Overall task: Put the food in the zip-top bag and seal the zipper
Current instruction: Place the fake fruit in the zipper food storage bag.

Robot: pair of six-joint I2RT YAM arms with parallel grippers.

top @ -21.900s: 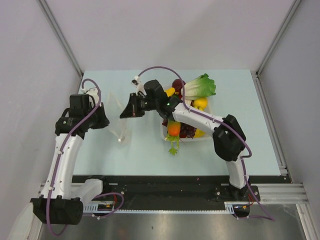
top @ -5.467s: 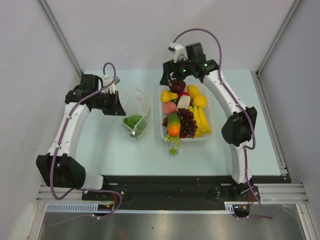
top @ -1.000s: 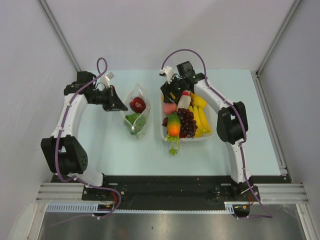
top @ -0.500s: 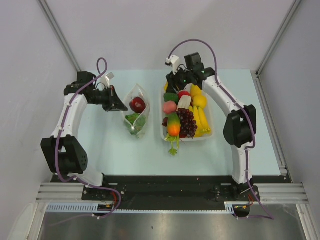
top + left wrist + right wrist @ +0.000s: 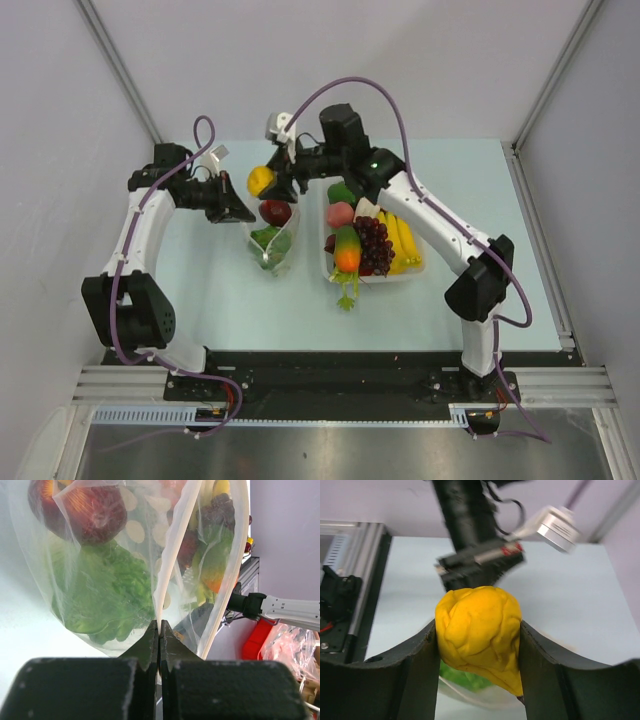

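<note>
Right gripper [image 5: 268,182] clamped on a knobbly yellow fruit [image 5: 260,180], upper centre of the top view, just up and left of the zip-top bag [image 5: 270,245] and its mouth. In the wrist view the gripper [image 5: 479,645] has one black finger [image 5: 417,672] pressed on each flank of the fruit [image 5: 479,627]. The fruit's long axis runs top to bottom of that frame, leaning a little, narrow end to the lower right. Left gripper [image 5: 240,213] sits at the bag's left edge, left of centre in the top view. Its wrist view shows the gripper [image 5: 158,630] with jaws together, pinching a pale strip of the bag [image 5: 45,595], the zipper [image 5: 172,555], which rises from the fingertips towards the upper right. A second pale strip stands apart to its right, so the mouth is open. The bag lies on the pale blue table [image 5: 480,200], just left of the white tray [image 5: 385,279]. Its long axis runs up and down the top view, mouth towards the upper edge, narrow closed end towards the lower edge. Inside: a green lettuce head [image 5: 268,240] low in the bag, lettuce [image 5: 107,597], and a dark red fruit [image 5: 275,211] near the mouth, red fruit [image 5: 87,507]. The tray holds a green-and-orange fruit, purple grapes [image 5: 373,245] and bananas [image 5: 400,240].
</note>
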